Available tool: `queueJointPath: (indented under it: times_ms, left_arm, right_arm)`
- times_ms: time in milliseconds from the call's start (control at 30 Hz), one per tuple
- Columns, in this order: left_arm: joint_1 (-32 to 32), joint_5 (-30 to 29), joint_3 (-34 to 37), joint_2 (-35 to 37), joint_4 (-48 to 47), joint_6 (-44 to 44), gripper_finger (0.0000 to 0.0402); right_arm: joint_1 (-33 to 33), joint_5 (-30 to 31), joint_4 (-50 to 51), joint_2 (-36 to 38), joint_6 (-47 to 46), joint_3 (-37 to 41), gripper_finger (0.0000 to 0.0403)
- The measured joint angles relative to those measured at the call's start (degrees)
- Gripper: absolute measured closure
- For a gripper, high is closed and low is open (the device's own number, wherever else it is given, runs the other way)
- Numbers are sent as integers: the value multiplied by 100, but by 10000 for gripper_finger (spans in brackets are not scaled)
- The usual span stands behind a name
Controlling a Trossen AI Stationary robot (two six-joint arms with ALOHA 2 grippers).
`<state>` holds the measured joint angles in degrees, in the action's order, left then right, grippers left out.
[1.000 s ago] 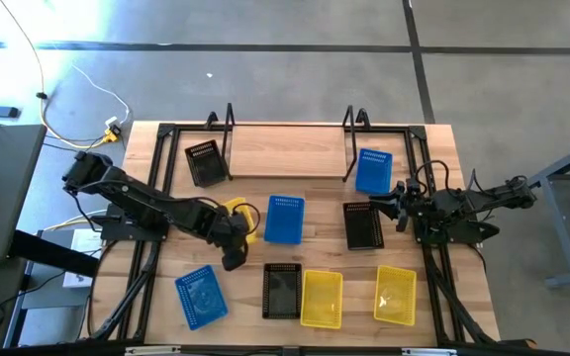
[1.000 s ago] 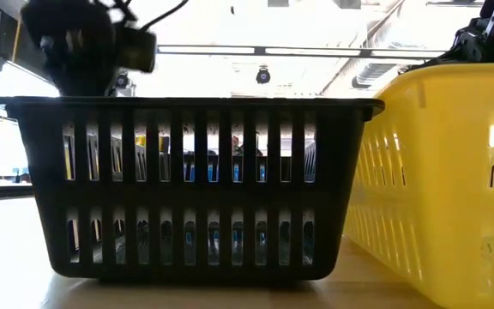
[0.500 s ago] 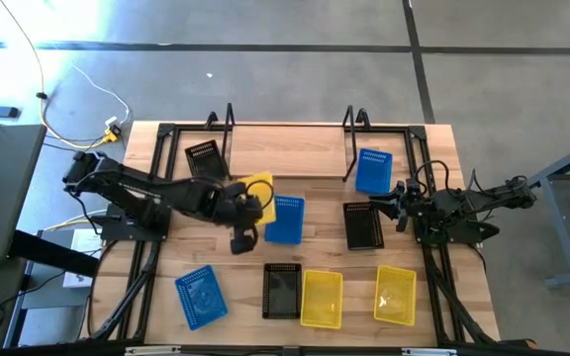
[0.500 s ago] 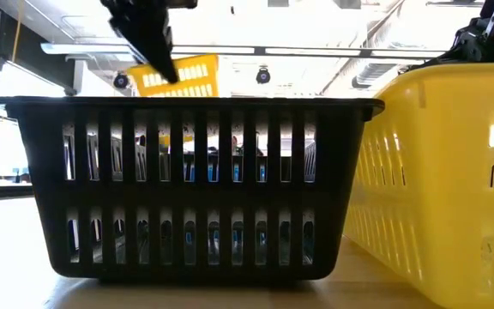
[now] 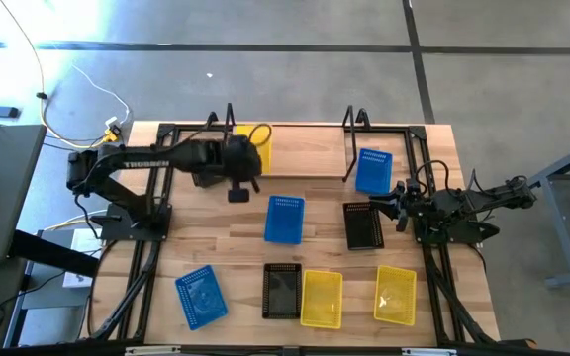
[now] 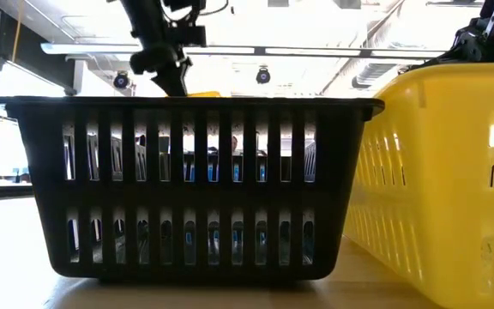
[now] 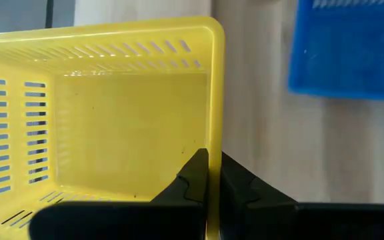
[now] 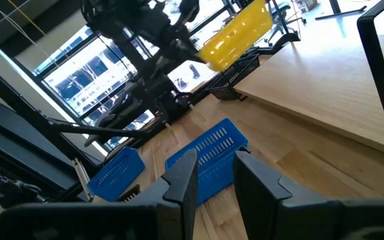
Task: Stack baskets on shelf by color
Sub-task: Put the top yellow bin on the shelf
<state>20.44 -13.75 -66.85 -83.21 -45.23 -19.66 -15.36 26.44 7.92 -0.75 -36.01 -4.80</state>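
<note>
A yellow basket (image 5: 256, 145) hangs in the air over the far left of the table, by the left upright loop of the shelf (image 5: 290, 126). My left gripper (image 5: 244, 163) is shut on it; the right wrist view shows the yellow basket (image 8: 237, 33) tilted, clear of the table. A black basket (image 5: 202, 164) lies partly under the left arm, and a blue basket (image 5: 372, 170) lies by the shelf's right loop. My right gripper (image 5: 396, 204) waits open at the table's right edge. My left gripper pinches one side wall of the yellow basket at its rim (image 7: 214, 137), with one finger (image 7: 193, 175) inside the basket and the other outside. The fingers slant down from the table's left side. The basket hangs tilted, lifted clear of table and shelf.
On the table lie a blue basket (image 5: 284, 219), a black basket (image 5: 362, 225), a blue basket (image 5: 200, 295), a black basket (image 5: 282, 291) and two yellow baskets (image 5: 322, 298), (image 5: 396, 294). A black tube frame (image 5: 166, 133) rings the table.
My left gripper has risen and swung toward the table's far edge, rolling as it went. The yellow basket has come up off the table near the middle and now hangs by the shelf's left loop, turned about. The right arm has kept still.
</note>
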Motion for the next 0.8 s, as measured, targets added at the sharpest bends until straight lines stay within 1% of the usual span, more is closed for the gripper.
queueJointPath:
  times_ms: [100, 200, 333, 500, 800]
  left_arm:
    - [334, 244, 0, -145, -42, -276, 401]
    - [515, 384, -2, -350, -18, -444, 401]
    - [663, 269, -1, -648, -7, -460, 401]
    - [821, 329, 0, -971, -9, -573, 401]
    - [882, 322, 0, -1205, -2, -608, 395]
  right_arm:
    - [-2, 0, 0, 0, 0, 0, 320]
    - [0, 0, -1, 0, 0, 0, 320]
    - [0, 6, -2, 0, 0, -2, 320]
    - [0, -2, -2, 0, -20, -2, 320]
    - [-2, -17, -15, 0, -22, -2, 320]
